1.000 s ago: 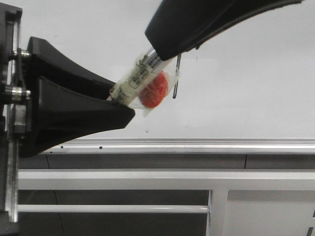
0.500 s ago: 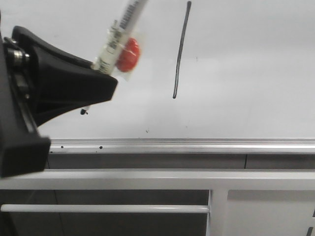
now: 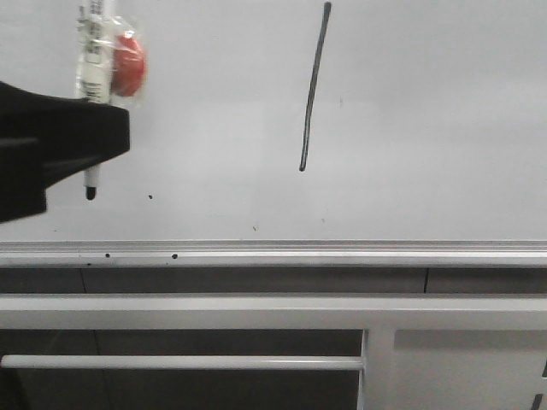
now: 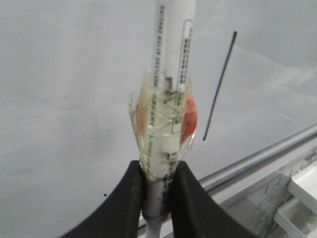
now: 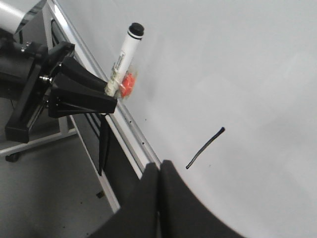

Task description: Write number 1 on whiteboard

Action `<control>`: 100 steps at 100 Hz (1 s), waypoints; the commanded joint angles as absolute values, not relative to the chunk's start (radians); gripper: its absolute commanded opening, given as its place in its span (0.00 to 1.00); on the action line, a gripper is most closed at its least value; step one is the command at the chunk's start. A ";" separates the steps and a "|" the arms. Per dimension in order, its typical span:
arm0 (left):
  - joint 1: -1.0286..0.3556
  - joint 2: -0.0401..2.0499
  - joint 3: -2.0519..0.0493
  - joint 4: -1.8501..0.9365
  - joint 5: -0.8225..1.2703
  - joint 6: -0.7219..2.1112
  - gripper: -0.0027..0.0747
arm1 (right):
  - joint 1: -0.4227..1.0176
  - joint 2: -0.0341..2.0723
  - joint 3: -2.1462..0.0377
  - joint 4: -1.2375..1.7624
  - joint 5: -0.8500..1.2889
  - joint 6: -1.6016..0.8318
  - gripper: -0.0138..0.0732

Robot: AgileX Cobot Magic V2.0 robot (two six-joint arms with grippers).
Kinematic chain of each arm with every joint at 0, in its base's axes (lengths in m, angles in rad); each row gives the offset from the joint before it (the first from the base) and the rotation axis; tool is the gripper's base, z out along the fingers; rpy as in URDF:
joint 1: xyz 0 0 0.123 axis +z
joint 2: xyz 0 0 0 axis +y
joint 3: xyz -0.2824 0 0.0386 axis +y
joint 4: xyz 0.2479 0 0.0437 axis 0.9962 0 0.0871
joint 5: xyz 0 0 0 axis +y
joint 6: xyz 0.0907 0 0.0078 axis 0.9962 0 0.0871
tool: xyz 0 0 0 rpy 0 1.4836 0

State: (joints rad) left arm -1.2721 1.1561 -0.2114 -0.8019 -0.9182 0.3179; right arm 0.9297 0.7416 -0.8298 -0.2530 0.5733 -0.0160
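The number 1 (image 3: 313, 90) is a thin dark, slightly slanted stroke on the whiteboard (image 3: 427, 128). It also shows in the left wrist view (image 4: 219, 85) and the right wrist view (image 5: 205, 148). My left gripper (image 3: 101, 128) is at the far left, well to the left of the stroke. It is shut on a white marker (image 3: 94, 60) with a red piece (image 3: 129, 64) taped to it; the dark tip (image 3: 90, 194) points down at the board. The left wrist view shows the fingers (image 4: 132, 191) clamping the marker (image 4: 163, 148). My right gripper (image 5: 159, 167) is shut and empty, out of the front view.
A ribbed silver rail (image 3: 342, 250) runs along the whiteboard's near edge. In front of it is a white metal frame with a bar (image 3: 171, 362). A few dark specks (image 3: 150, 197) dot the board.
My left gripper has carried the marker left, away from the stroke, and the marker has turned upright. The right gripper has left the front view, uncovering the whole stroke.
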 commanded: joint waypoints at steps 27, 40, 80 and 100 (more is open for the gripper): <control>-1.352 1.149 -0.228 -1.049 -1.076 0.424 0.01 | 0.929 0.598 -0.726 -0.403 0.432 0.133 0.09; -1.352 1.191 -0.228 -1.062 -1.095 0.418 0.01 | 0.929 0.564 -0.673 -0.550 0.445 0.277 0.09; -1.352 1.461 -0.228 -0.985 -1.324 0.132 0.01 | 0.929 0.559 -0.645 -0.658 0.465 0.328 0.09; -1.352 1.513 -0.232 -0.960 -1.384 0.093 0.01 | 0.929 0.559 -0.645 -0.671 0.466 0.328 0.09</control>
